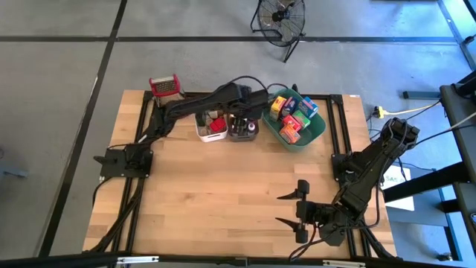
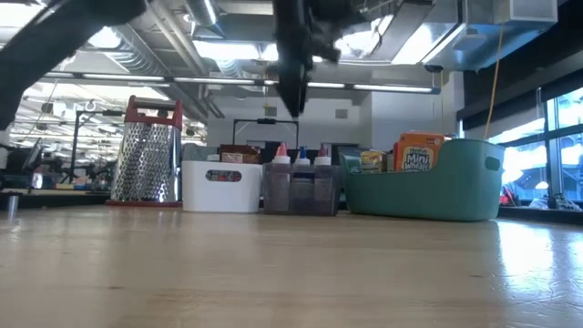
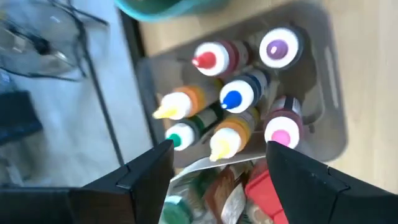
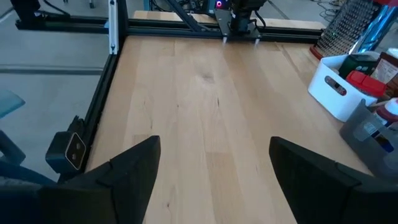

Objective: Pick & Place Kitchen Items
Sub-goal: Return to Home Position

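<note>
Blue-capped bottle stands free, beyond the spread left jaws.

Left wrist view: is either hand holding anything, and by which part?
Nothing is held. The left hand hangs open above the bottles in the clear bin; the right hand is open over the table.

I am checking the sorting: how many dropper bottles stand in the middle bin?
7, all in the middle bin under the open left gripper: red bottle, purple bottle, orange bottle, blue bottle, green bottle, yellow bottle, pink bottle. The fingers may hide more.
</note>
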